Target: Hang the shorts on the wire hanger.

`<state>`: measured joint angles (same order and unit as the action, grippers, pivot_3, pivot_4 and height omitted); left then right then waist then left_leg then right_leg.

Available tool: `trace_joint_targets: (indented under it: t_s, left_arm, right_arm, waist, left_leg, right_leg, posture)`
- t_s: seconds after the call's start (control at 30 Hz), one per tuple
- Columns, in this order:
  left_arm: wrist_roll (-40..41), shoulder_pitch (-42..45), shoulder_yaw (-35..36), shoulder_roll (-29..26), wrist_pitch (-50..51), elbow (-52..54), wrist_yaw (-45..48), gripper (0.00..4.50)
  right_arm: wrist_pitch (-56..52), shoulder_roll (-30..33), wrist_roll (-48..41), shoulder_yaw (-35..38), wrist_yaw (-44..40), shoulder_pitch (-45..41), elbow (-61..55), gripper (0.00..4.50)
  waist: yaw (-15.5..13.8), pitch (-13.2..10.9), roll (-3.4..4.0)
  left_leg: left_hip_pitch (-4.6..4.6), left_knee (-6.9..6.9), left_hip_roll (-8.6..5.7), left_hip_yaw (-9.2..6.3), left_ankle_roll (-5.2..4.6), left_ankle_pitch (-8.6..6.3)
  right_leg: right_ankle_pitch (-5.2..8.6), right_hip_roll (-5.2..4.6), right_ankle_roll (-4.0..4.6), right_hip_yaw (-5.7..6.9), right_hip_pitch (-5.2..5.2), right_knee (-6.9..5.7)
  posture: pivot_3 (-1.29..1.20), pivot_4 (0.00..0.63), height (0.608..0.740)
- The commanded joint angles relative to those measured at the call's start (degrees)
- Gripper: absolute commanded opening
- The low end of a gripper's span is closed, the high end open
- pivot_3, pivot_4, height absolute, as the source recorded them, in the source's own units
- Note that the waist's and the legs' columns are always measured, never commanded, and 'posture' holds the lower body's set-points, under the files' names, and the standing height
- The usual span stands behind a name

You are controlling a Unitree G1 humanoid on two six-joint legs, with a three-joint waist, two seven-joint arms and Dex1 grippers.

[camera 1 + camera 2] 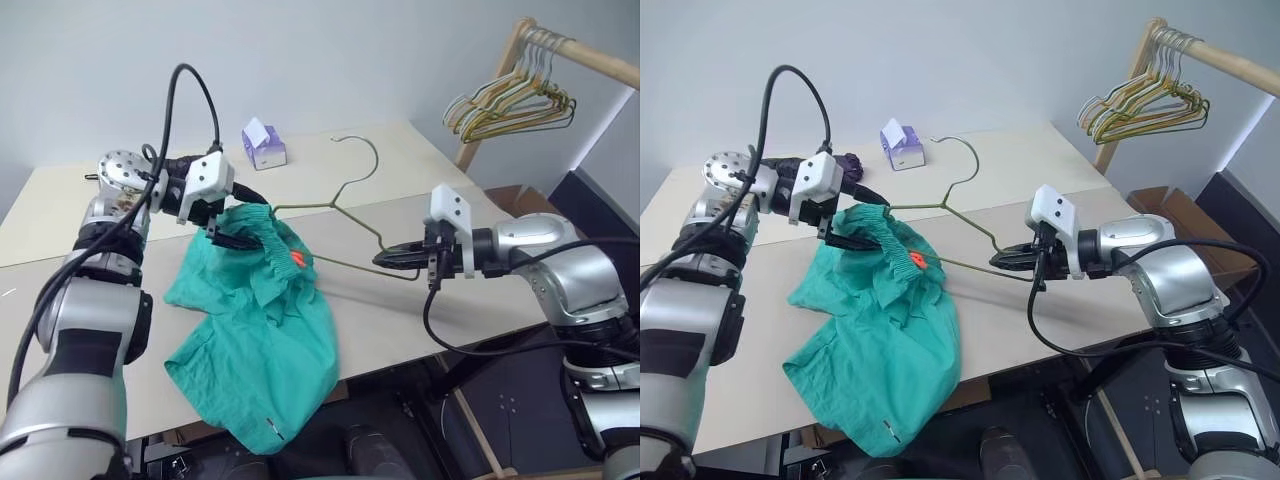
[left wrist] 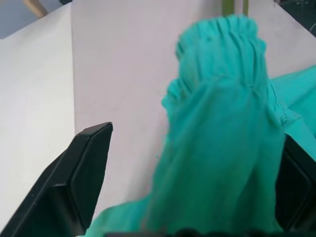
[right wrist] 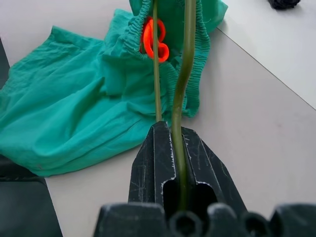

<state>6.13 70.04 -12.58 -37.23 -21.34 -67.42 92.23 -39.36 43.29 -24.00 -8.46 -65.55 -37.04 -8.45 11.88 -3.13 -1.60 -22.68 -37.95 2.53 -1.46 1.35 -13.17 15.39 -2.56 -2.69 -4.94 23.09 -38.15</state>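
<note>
Nothing legible anywhere: the small orange-red drawstring (image 3: 155,39) on the shorts (image 1: 262,340) is blank as seen (the purple tissue box (image 1: 264,146) likewise shows no readable print)

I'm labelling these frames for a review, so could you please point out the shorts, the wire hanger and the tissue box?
shorts (image 1: 265,350), left eye view, on the broad fabric body.
wire hanger (image 1: 352,186), left eye view, on the neck below the hook.
tissue box (image 1: 266,152), left eye view, on its purple side.

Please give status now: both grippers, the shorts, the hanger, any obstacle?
Right gripper jaws shut on wire hanger. Left gripper jaws open, waistband between them. Shorts threaded on hanger, hem overhanging table edge. No obstacle seen.
</note>
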Motion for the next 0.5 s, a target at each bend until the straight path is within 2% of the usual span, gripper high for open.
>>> trace_joint_targets:
  t_s: [0.03,0.17,0.37,0.5]
  left_arm:
    - [-1.03,2.3,-1.42,-2.19,-1.21,0.34,0.27,4.47]
    - [-2.99,2.27,-5.46,-5.03,-4.49,-0.1,0.27,4.47]
    - [-2.42,4.0,-4.4,-6.62,-3.48,-1.7,0.27,4.47]
    - [-6.25,2.91,-4.26,-8.05,-6.66,-2.65,-0.1,4.47]
  right_arm:
    - [-0.29,-0.18,-1.43,1.9,0.49,-0.21,-1.83,0.0]
    - [-0.43,0.02,-1.49,2.03,0.62,0.06,-2.04,0.0]
    - [-0.95,0.39,-1.65,2.42,0.91,0.59,-2.5,0.0]
    - [-1.68,0.29,-2.57,3.35,1.18,0.72,-2.92,0.0]
  waist:
    - [0.04,0.0,0.0]
    - [0.2,0.0,0.0]
    - [-0.06,0.0,0.0]
    - [0.08,0.0,0.0]
  left_leg:
    - [0.0,0.0,0.0,0.0,0.0,0.0]
    - [-0.01,0.0,0.01,0.0,0.0,0.0]
    - [-0.08,0.0,0.0,-0.02,0.0,0.0]
    - [-0.12,-0.01,0.01,-0.02,0.0,0.0]
  right_leg:
    - [0.0,0.0,0.0,0.0,0.0,0.0]
    - [0.0,0.01,0.0,-0.01,0.04,-0.02]
    - [0.0,-0.01,-0.01,0.03,0.05,0.01]
    - [0.0,-0.01,0.0,0.04,0.08,0.01]
  posture:
    - [-0.16,0.0,0.74]
    - [-0.16,0.0,0.74]
    - [-0.17,0.0,0.74]
    - [-0.17,0.0,0.74]
